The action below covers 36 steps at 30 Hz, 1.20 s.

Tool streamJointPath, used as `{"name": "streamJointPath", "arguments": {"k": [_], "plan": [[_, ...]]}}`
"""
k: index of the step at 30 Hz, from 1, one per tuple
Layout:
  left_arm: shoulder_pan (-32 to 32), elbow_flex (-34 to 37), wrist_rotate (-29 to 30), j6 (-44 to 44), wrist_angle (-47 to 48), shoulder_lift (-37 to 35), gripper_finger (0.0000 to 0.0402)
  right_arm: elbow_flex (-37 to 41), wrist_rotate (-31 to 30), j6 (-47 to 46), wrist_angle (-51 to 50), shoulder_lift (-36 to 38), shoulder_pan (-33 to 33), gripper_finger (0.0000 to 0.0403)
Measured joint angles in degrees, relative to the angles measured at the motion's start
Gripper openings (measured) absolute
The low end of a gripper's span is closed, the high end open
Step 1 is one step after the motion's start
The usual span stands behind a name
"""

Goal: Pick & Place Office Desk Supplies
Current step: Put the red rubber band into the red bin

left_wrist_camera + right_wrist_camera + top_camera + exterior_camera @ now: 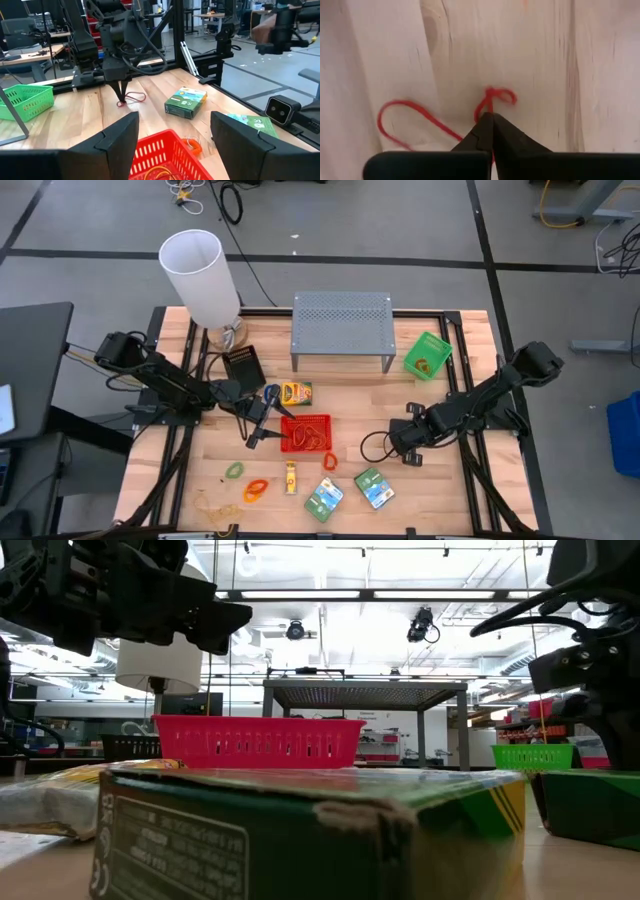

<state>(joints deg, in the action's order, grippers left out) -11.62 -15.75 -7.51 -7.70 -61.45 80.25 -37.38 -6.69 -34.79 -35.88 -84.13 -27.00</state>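
Red rubber band lies flat on the desk, right of the red mesh tray. The right end effector is pinched shut on a bunched part of its loop. It looks light, limp and stretchy, likely to slip, so gripping that bunch seems best. The left end effector hovers wide over the tray.

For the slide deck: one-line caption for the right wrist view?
Right gripper with fingers shut on a red rubber band lying on the wooden table.
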Motion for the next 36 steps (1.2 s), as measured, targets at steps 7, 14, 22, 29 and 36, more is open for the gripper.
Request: {"name": "streamJointPath", "arguments": {"k": [7,14,22,29,36], "plan": [[0.0,0.0,0.0,0.4,-0.2,0.0,0.0252,-7.5,-6.8,4.6,0.9,-0.2,0.1,0.0002],[0.0,0.0,0.0,0.7,-0.2,0.0,0.0252,-17.8,-12.9,13.5,0.8,0.0,0.6,0.0001],[0.0,0.0,0.0,0.8,-0.2,0.0,0.0252,-28.2,-17.4,24.2,0.6,0.1,1.0,0.0001],[0.0,0.0,-0.1,0.8,-0.2,0.0,0.0252,-34.0,-19.2,33.5,4.3,0.1,3.1,0.0],[0.0,0.0,-0.1,0.7,-0.2,0.0,0.0252,-34.1,-12.9,40.4,12.6,-1.7,8.0,0.0]]}}
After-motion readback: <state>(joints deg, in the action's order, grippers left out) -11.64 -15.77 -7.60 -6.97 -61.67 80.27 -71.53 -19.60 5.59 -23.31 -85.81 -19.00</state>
